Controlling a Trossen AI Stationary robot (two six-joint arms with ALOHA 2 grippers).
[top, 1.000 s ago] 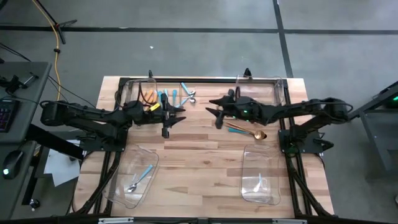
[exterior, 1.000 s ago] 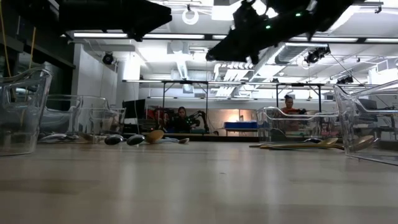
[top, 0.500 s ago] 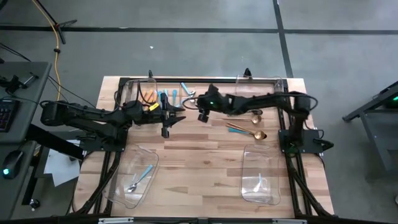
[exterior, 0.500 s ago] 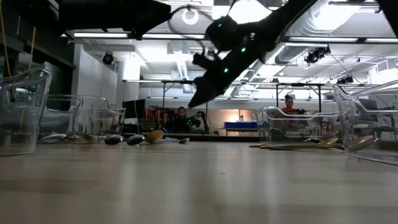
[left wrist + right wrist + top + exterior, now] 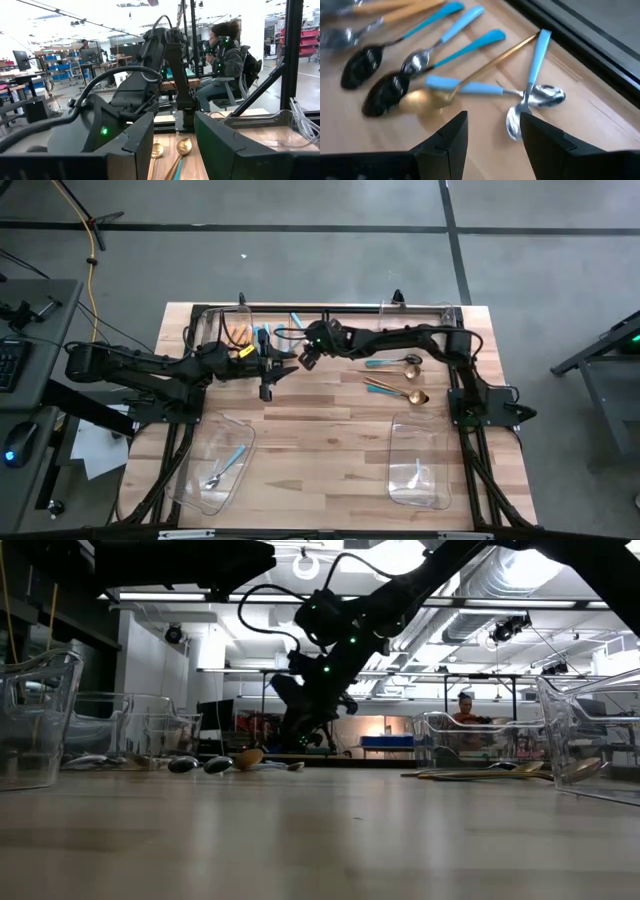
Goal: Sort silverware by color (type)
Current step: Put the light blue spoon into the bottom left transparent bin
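Note:
The silverware lies loose on the table's far side. In the right wrist view, two light-blue-handled silver spoons (image 5: 530,95) cross, a gold spoon (image 5: 432,97) lies beside them, and teal-handled black spoons (image 5: 382,95) lie further along. My right gripper (image 5: 492,130) hovers open just above this pile (image 5: 262,335), pointing slantwise down, touching nothing. Gold spoons (image 5: 397,390) and a teal-handled one (image 5: 388,362) lie at the far right. My left gripper (image 5: 283,368) waits open and level, beside the pile, with nothing in it.
Clear bins stand at the corners: the near-left one (image 5: 196,485) and the near-right one (image 5: 396,480) each hold a utensil, and there is one at the far left (image 5: 205,330) and one at the far right (image 5: 445,315). People sit in the room behind the table.
My right gripper has swung toward the table's left edge, has gone down and has tipped from roughly level to slanting downward. It now stands over the silverware pile next to my left gripper. Its fingers stay open.

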